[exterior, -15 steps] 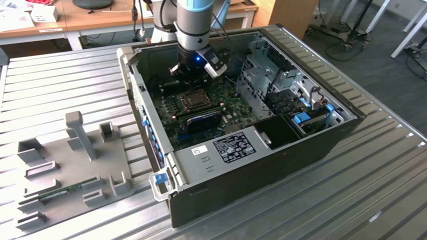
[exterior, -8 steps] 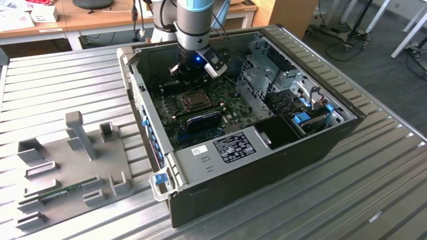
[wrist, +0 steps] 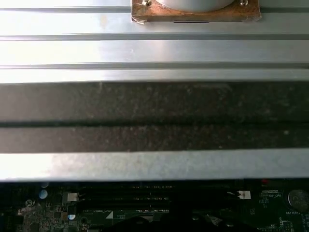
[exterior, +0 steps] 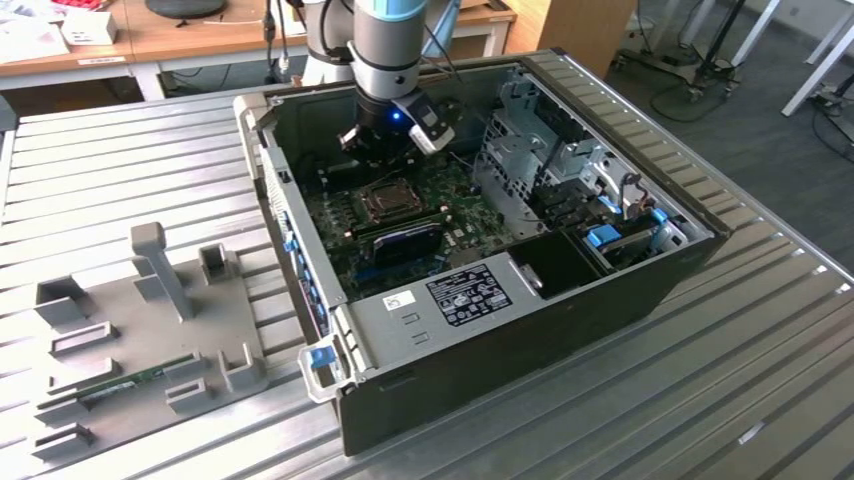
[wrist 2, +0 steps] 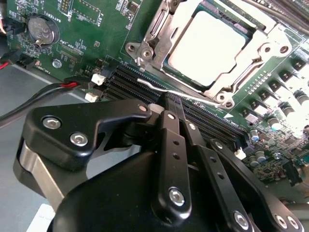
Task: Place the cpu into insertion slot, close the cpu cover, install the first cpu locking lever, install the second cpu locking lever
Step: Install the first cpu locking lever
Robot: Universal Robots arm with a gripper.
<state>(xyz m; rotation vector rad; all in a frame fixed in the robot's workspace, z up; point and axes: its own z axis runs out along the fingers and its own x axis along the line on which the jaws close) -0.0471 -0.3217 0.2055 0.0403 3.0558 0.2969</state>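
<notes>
One ribbed metal desk [exterior: 134, 170] carries one open computer case [exterior: 534, 350]. The single arm [exterior: 387, 40] reaches down into the case, so its walls stand all round the jaws. One green motherboard [exterior: 454, 215] lies directly under them.

One grey fixture [exterior: 147, 330] with upright posts lies flat on the desk outside the case, well apart from the jaws. One green memory stick [exterior: 127, 385] rests in it.

In the second wrist view the two black fingers [wrist 2: 171, 145] are drawn together at their tips, so the jaws are closed and nothing can be seen between them. The tips hang over the black memory slots [wrist 2: 140, 79]. The jaws' own body covers part of that row, so the slots are hard to count.

Just beyond the slots from the jaw tips is the one insertion slot [exterior: 358, 200]. The cpu cover [wrist 2: 166, 41] lies flat on it, and the cpu [wrist 2: 207, 41] sits inside, its pale metal top showing through the window. The far corner of the cover is cut off.

A thin metal lever [wrist 2: 157, 87] runs between the cover and the jaw tips. I cannot tell whether it is latched.

One round coin battery [wrist 2: 41, 29] sits well to one side of the jaws. One pair of red and black wires [wrist 2: 58, 89] lies nearer.

In the first wrist view, the ribbed desk and the case wall fill most of the picture.
</notes>
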